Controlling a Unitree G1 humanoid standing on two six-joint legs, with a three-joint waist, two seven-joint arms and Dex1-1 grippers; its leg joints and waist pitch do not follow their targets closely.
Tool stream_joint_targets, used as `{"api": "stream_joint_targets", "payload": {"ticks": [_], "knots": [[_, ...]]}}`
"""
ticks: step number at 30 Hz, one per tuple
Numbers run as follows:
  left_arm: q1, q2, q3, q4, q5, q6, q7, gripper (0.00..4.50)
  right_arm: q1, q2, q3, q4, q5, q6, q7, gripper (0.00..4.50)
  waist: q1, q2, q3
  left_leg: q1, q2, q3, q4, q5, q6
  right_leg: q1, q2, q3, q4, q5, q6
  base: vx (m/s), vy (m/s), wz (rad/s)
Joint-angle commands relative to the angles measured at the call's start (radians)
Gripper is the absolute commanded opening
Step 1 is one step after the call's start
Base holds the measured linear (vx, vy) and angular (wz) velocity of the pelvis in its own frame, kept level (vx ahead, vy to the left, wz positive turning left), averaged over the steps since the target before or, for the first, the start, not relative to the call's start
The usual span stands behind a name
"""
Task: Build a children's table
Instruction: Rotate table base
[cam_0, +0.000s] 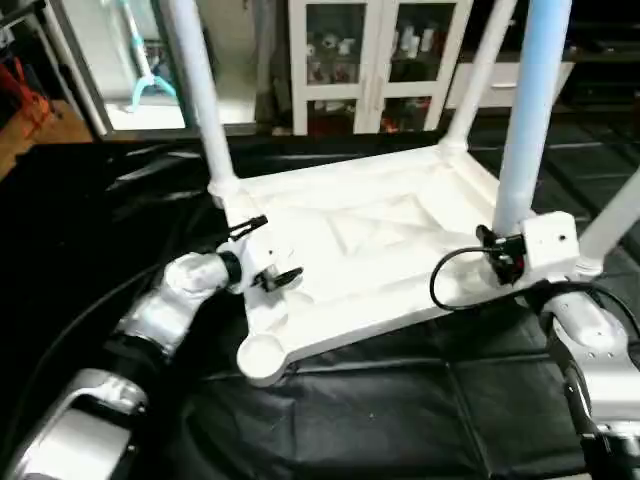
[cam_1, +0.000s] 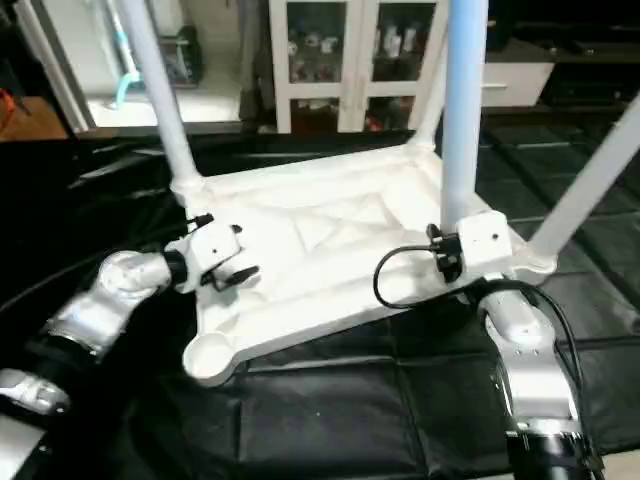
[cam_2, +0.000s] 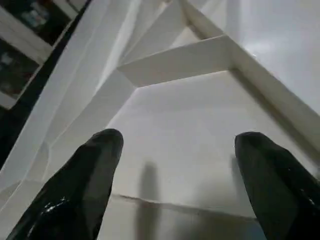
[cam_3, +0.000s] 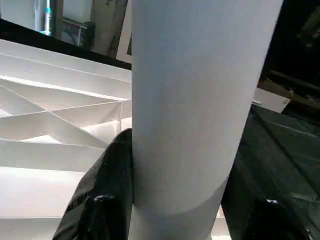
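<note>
Lying upside down on the black sheet (cam_0: 400, 400), the table top (cam_0: 370, 250) shows its ribbed underside and fills the middle of the head views. At far left, one leg (cam_0: 200, 90) stands upright in the back-left corner socket. Just in front of it the left gripper (cam_0: 262, 252) hovers over the top's left edge, fingers spread wide and holding nothing; its wrist view shows both black fingertips (cam_2: 90, 175) apart above the white ribs, no contact visible. The near-left corner socket (cam_0: 260, 355) holds no leg. Moving right, a second leg (cam_0: 480, 70) rises from the back-right corner. Next, a loose leg (cam_0: 530, 110) is held upright over the top's right part with the right gripper (cam_1: 452, 262) clasped around its lower part; the right wrist view shows a black finger (cam_3: 107, 190) pressed against the tube on one side and what looks like the other finger at its far side, partly hidden. At far right a slanted leg (cam_1: 590, 180) leans outward from the near-right corner socket. Behind stands a white glass-door cabinet (cam_0: 370, 60).
</note>
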Motion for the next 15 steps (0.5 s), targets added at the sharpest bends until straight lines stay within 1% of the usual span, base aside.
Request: {"api": "stream_joint_targets", "payload": {"ticks": [1, 2, 3, 4, 5, 6, 7, 8, 9, 10, 11, 12, 13, 14, 15], "knots": [[0.057, 0.041, -0.053, 0.038, 0.029, 0.036, -0.095, 3.96, -0.022, -0.001, 0.003, 0.037, 0.002, -0.018, 0.014, 1.86, 0.004, -0.014, -0.048, 0.012, 0.067, -0.034, -0.083, -0.313, 0.027, 0.020, -0.072, 0.037, -0.086, -0.162, -0.242, 0.000, 0.000, 0.00], [0.077, 0.061, -0.059, 0.008, 0.014, 0.054, -0.157, 3.96, -0.032, -0.001, 0.008, 0.058, 0.000, -0.031, 0.019, 1.86, 0.002, -0.014, -0.050, 0.012, 0.066, -0.032, -0.083, -0.311, 0.025, 0.020, -0.071, 0.037, -0.086, -0.156, -0.241, 0.000, 0.000, 0.00], [0.094, 0.075, -0.058, -0.027, -0.009, 0.073, -0.205, 3.96, -0.042, 0.000, 0.010, 0.075, -0.001, -0.041, 0.023, 1.86, 0.001, -0.016, -0.051, 0.014, 0.067, -0.031, -0.082, -0.299, 0.030, 0.019, -0.073, 0.039, -0.085, -0.141, -0.248, 0.000, 0.000, 0.00], [0.108, 0.087, -0.057, -0.058, -0.030, 0.091, -0.246, 3.96, -0.050, 0.001, 0.012, 0.089, -0.001, -0.049, 0.026, 1.86, 0.000, -0.015, -0.052, 0.017, 0.067, -0.030, -0.080, -0.287, 0.034, 0.019, -0.077, 0.040, -0.085, -0.124, -0.258, 0.000, 0.000, 0.00], [0.108, 0.087, -0.057, -0.058, -0.030, 0.091, -0.246, 3.96, -0.050, 0.001, 0.012, 0.089, -0.001, -0.049, 0.026, 1.86, -0.006, -0.015, -0.052, 0.013, 0.066, -0.029, -0.081, -0.275, 0.039, 0.021, -0.075, 0.039, -0.083, -0.113, -0.264, 0.000, 0.000, 0.00], [0.130, 0.104, -0.049, -0.115, -0.068, 0.125, -0.298, 3.96, -0.062, 0.002, 0.015, 0.108, 0.000, -0.064, 0.029, 1.86, -0.005, -0.013, -0.052, 0.018, 0.065, -0.025, -0.079, -0.263, 0.049, 0.018, -0.070, 0.038, -0.084, -0.087, -0.271, 0.000, 0.000, 0.00], [0.142, 0.114, -0.043, -0.150, -0.090, 0.144, -0.321, 3.96, -0.072, 0.005, 0.018, 0.119, 0.001, -0.072, 0.032, 1.86, -0.005, -0.013, -0.054, 0.017, 0.067, -0.025, -0.078, -0.243, 0.059, 0.021, -0.073, 0.038, -0.080, -0.058, -0.284, 0.000, 0.000, 0.00], [0.142, 0.114, -0.043, -0.150, -0.090, 0.144, -0.321, 3.96, -0.072, 0.005, 0.018, 0.119, 0.001, -0.072, 0.032, 1.86, -0.007, -0.012, -0.055, 0.016, 0.066, -0.024, -0.076, -0.231, 0.065, 0.022, -0.072, 0.038, -0.079, -0.042, -0.289, 0.000, 0.000, 0.00], [0.162, 0.134, -0.033, -0.211, -0.128, 0.181, -0.364, 3.96, -0.094, 0.009, 0.023, 0.143, 0.001, -0.087, 0.039, 1.86, -0.006, -0.012, -0.053, 0.018, 0.066, -0.022, -0.076, -0.225, 0.075, 0.020, -0.070, 0.038, -0.080, -0.033, -0.293, 0.000, 0.000, 0.00], [0.162, 0.134, -0.033, -0.211, -0.128, 0.181, -0.364, 3.96, -0.094, 0.009, 0.023, 0.143, 0.001, -0.087, 0.039, 1.86, -0.011, -0.012, -0.053, 0.014, 0.065, -0.023, -0.077, -0.226, 0.077, 0.023, -0.070, 0.036, -0.077, -0.042, -0.299, 0.000, 0.000, 0.00], [0.184, 0.157, -0.026, -0.281, -0.165, 0.220, -0.410, 3.96, -0.123, 0.016, 0.030, 0.175, 0.001, -0.104, 0.049, 1.86, -0.010, -0.012, -0.052, 0.016, 0.067, -0.022, -0.077, -0.232, 0.075, 0.021, -0.070, 0.035, -0.079, -0.055, -0.298, 0.000, 0.000, 0.00], [0.195, 0.165, -0.021, -0.313, -0.178, 0.237, -0.426, 3.96, -0.139, 0.021, 0.036, 0.192, -0.001, -0.114, 0.055, 1.86, -0.016, -0.011, -0.053, 0.016, 0.067, -0.023, -0.078, -0.241, 0.071, 0.020, -0.070, 0.035, -0.077, -0.066, -0.301, 0.000, 0.000, 0.00], [0.200, 0.167, -0.019, -0.331, -0.187, 0.247, -0.432, 3.96, -0.151, 0.027, 0.040, 0.203, 0.000, -0.119, 0.060, 1.86, -0.016, -0.010, -0.054, 0.017, 0.067, -0.022, -0.078, -0.243, 0.069, 0.021, -0.068, 0.035, -0.077, -0.067, -0.301, 0.000, 0.000, 0.00], [0.210, 0.170, -0.015, -0.361, -0.201, 0.263, -0.443, 3.96, -0.172, 0.038, 0.049, 0.224, 0.001, -0.128, 0.068, 1.86, -0.018, -0.012, -0.053, 0.016, 0.067, -0.021, -0.077, -0.239, 0.070, 0.019, -0.068, 0.036, -0.077, -0.063, -0.302, 0.000, 0.000, 0.00], [0.215, 0.171, -0.011, -0.380, -0.208, 0.275, -0.447, 3.96, -0.187, 0.046, 0.055, 0.241, 0.000, -0.138, 0.072, 1.86, -0.020, -0.011, -0.054, 0.014, 0.066, -0.021, -0.077, -0.231, 0.072, 0.019, -0.068, 0.036, -0.076, -0.060, -0.300, 0.000, 0.000, 0.00]]}}
